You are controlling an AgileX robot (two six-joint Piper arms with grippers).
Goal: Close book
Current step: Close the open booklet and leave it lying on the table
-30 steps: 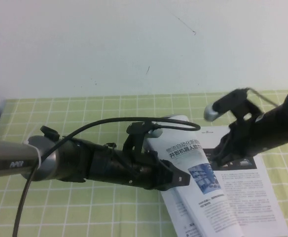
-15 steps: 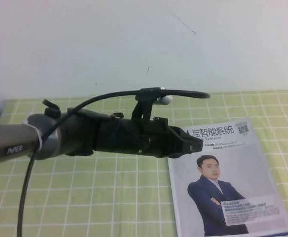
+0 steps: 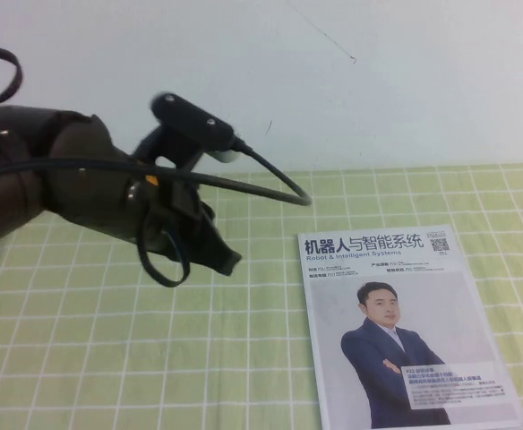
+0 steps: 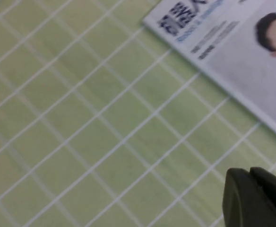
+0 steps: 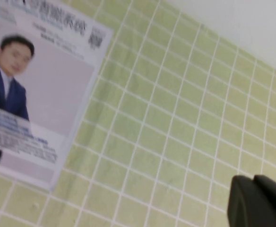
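While the white portrait-cover book lies shut on the green checked surface, black left gripper hovers left of it, jaws pressed together. Black right gripper hangs nearby, jaws together too.

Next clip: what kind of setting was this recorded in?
Probably a robot lab test bench: a green checked cloth against a bare white wall, with a closed robotics magazine as prop. The left gripper hangs above the cloth beside it; the right gripper shows only in its wrist view.
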